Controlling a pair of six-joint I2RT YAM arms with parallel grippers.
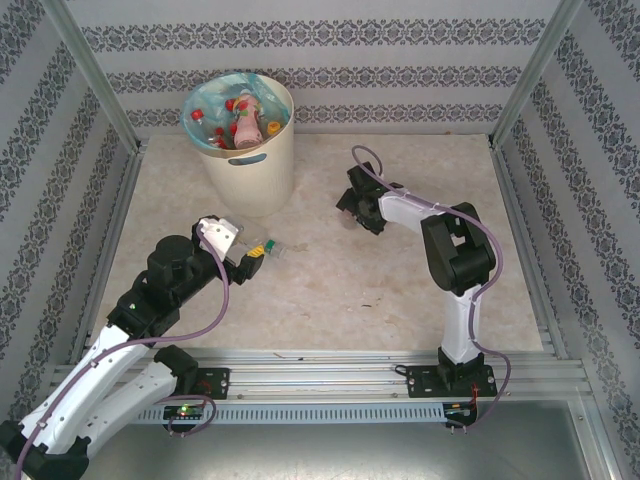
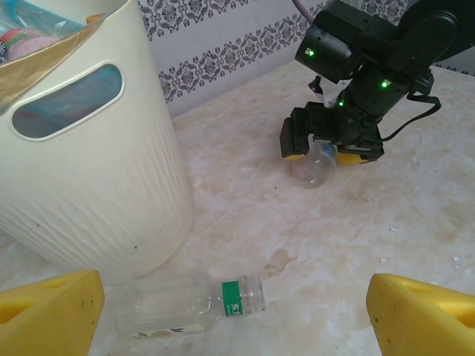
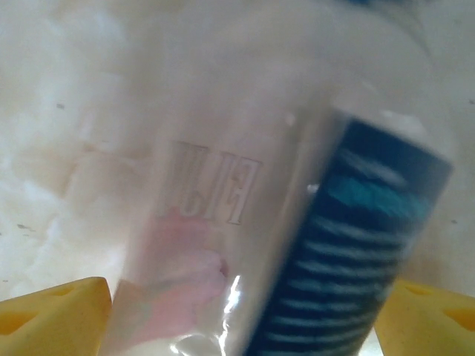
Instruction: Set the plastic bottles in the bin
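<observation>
A cell walled in grey patterned wallpaper (image 1: 330,40) encloses a pale marbled tabletop (image 1: 400,300). The cream bin (image 1: 250,180) stands at the far left, and several plastic bottles (image 1: 240,125) are seen inside its turquoise liner. Two more lie on the tabletop.

The left gripper (image 2: 236,300) is held high over a clear green-labelled bottle (image 2: 193,308), which lies on its side just beside the foot of the bin. Its yellow fingers (image 2: 44,315) are spread wide, one at each end of the bottle rather than across it. The wrist would best be turned so that the body is pinched across its width, away from the bin wall. The thin plastic is likely to buckle, so a gentle squeeze is advised, followed by a lift well above the tall rim.

The right gripper (image 3: 245,319) is set down at mid-tabletop over a blue-capped bottle (image 3: 215,215), its fingers spread on either side.

The right wrist view is badly blurred, so contact between fingers and bottle cannot be judged. The base of the green-labelled bottle is partly hidden behind a finger. The bottles in the bin overlap and cannot be counted.
</observation>
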